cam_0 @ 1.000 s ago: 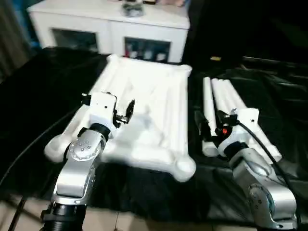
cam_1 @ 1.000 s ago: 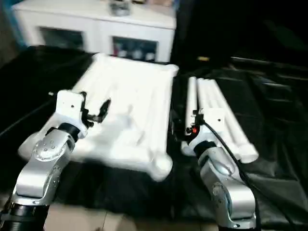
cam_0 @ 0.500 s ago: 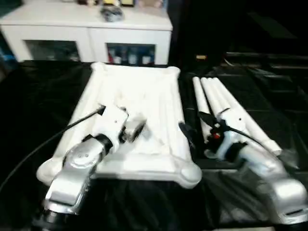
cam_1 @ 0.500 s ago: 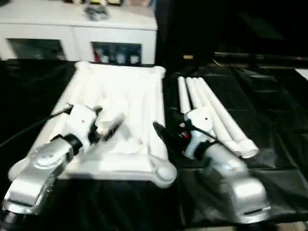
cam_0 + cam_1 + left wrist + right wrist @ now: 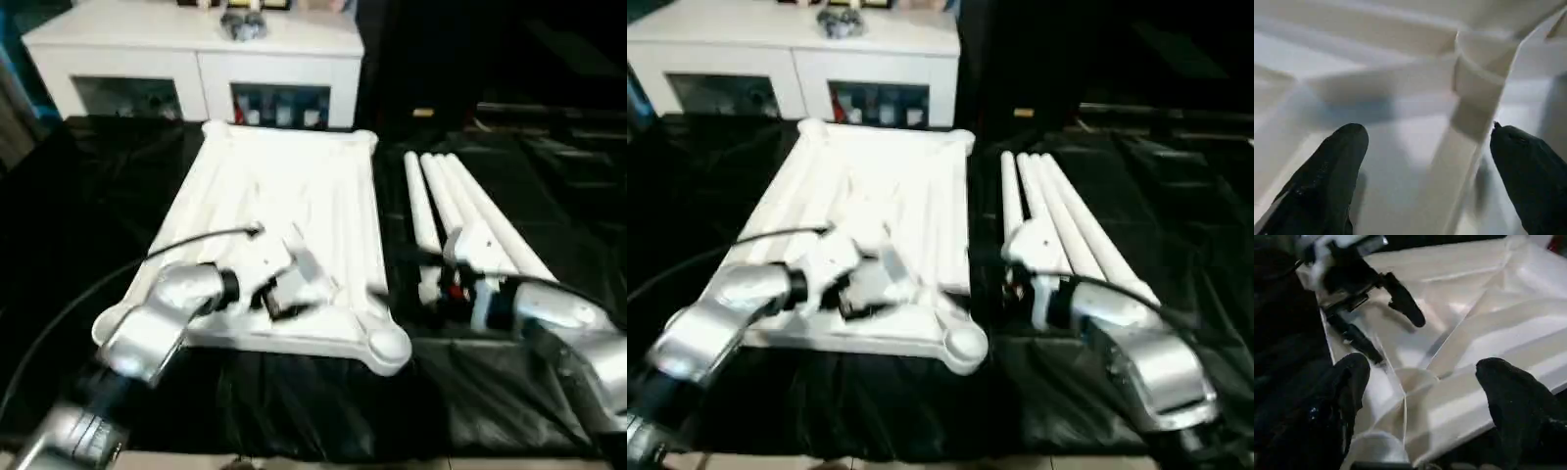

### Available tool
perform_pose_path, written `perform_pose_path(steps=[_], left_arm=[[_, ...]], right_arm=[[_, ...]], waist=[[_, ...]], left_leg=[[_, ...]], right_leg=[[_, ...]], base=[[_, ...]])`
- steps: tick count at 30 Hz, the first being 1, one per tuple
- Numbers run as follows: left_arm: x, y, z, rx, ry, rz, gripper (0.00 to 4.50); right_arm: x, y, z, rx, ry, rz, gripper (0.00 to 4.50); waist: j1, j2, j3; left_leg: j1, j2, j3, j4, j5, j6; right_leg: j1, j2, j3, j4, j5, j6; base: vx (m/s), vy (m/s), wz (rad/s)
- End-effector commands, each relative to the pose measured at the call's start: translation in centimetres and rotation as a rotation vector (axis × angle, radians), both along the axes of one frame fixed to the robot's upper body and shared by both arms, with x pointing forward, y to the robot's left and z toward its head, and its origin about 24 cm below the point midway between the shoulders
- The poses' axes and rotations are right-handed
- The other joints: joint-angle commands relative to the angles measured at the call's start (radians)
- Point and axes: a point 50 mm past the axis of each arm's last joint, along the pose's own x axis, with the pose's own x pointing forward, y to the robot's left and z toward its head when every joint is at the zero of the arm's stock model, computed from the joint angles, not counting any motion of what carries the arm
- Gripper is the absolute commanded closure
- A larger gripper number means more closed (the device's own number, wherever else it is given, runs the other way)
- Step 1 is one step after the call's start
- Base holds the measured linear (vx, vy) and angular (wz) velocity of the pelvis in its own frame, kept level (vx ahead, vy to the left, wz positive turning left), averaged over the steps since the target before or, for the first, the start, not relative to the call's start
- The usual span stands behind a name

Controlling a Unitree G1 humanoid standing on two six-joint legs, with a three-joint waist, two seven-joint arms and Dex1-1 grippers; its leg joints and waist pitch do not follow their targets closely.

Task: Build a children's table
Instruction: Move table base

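Left eye view: the tabletop (image 5: 284, 206) lies underside up on a black-covered surface (image 5: 88, 196), running from that surface's near edge toward the white cabinet (image 5: 196, 59) beyond its far edge. The four legs (image 5: 460, 215) lie bundled just beside the tabletop's right edge, none yet fitted.

The left gripper (image 5: 294, 284) hangs over the ribbed underside near the near edge, jaws wide, holding nothing; its wrist view shows both fingertips (image 5: 1337, 166) apart, with a rib and a round boss between them. The right gripper (image 5: 1014, 274) sits at the gap between tabletop and legs, fingers (image 5: 1347, 387) spread wide and empty, facing the near right corner socket (image 5: 1410, 382).

Judgement: the moulded plastic looks light, stiff and smooth, hence liable to slide on the cloth. The ribs or rim offer the firmest purchase on the tabletop. A leg is best taken around its tube toward the thicker end; being round, it may roll.
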Motion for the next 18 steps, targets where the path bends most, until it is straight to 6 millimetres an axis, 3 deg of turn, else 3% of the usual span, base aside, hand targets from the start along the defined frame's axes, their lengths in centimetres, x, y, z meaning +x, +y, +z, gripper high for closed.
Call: perform_pose_path(steps=[1,3,4,6,7,9,10,14,18], left_arm=[[0.33,0.02,0.28,0.015,0.041,-0.037,0.19],[0.36,0.05,0.30,0.011,0.055,-0.042,0.30],[0.47,0.06,0.37,0.005,0.061,-0.041,0.30],[0.73,0.04,0.48,-0.007,0.077,-0.037,0.58],[0.80,-0.02,0.56,-0.031,0.100,-0.028,0.65],[0.95,-0.08,0.62,-0.049,0.126,-0.029,0.74],[0.97,-0.09,0.63,-0.047,0.133,-0.035,0.74],[0.93,-0.12,0.72,-0.066,0.167,-0.064,1.09],[0.92,-0.03,0.75,-0.051,0.173,-0.075,1.46]], right_arm=[[-0.17,-0.39,0.45,-0.009,0.004,0.017,0.53],[-0.21,-0.48,0.46,-0.012,0.007,0.019,0.53],[-0.24,-0.58,0.48,-0.017,0.008,0.020,0.53],[-0.35,-0.73,0.49,-0.020,0.018,0.028,0.53],[-0.47,-0.75,0.47,-0.021,0.026,0.035,0.53],[-0.68,-0.73,0.40,-0.024,0.041,0.053,0.53],[-0.79,-0.69,0.35,-0.026,0.051,0.062,0.53],[-1.06,-0.53,0.21,-0.031,0.082,0.097,0.53],[-1.10,-0.51,0.19,-0.038,0.088,0.107,0.53]], waist=[[0.005,-0.003,-0.059],[0.008,-0.004,-0.062],[0.007,0.007,-0.066],[0.011,0.002,-0.068],[0.016,0.006,-0.068],[0.019,0.002,-0.064],[0.023,0.003,-0.062],[0.023,0.003,-0.058],[0.022,0.001,-0.059]], left_leg=[[0.010,0.070,-0.020,-0.107,-0.211,0.018],[0.011,0.071,-0.016,-0.102,-0.142,0.041],[0.007,0.070,-0.014,-0.098,-0.097,0.054],[0.007,0.071,-0.009,-0.093,-0.057,0.077],[0.008,0.071,-0.007,-0.092,-0.058,0.084],[0.010,0.075,-0.003,-0.096,-0.092,0.081],[0.015,0.078,0.001,-0.098,-0.124,0.070],[0.015,0.082,0.002,-0.107,-0.189,0.027],[0.014,0.082,0.002,-0.107,-0.181,0.020]], right_leg=[[0.027,-0.052,0.030,-0.066,-0.180,-0.220],[0.030,-0.052,0.028,-0.058,-0.091,-0.251],[0.035,-0.051,0.026,-0.053,-0.024,-0.270],[0.037,-0.049,0.025,-0.046,0.037,-0.294],[0.038,-0.050,0.025,-0.045,0.034,-0.302],[0.036,-0.049,0.025,-0.052,-0.021,-0.304],[0.032,-0.049,0.025,-0.056,-0.071,-0.300],[0.029,-0.049,0.026,-0.064,-0.179,-0.268],[0.029,-0.050,0.027,-0.064,-0.168,-0.258]], base=[[0.000,0.000,0.00],[0.060,-0.016,0.02],[0.062,-0.016,0.01],[0.027,-0.006,-0.01],[0.000,0.000,0.00],[0.000,0.000,0.00],[0.000,0.000,0.00],[0.000,0.000,0.00],[0.000,0.000,0.00]])
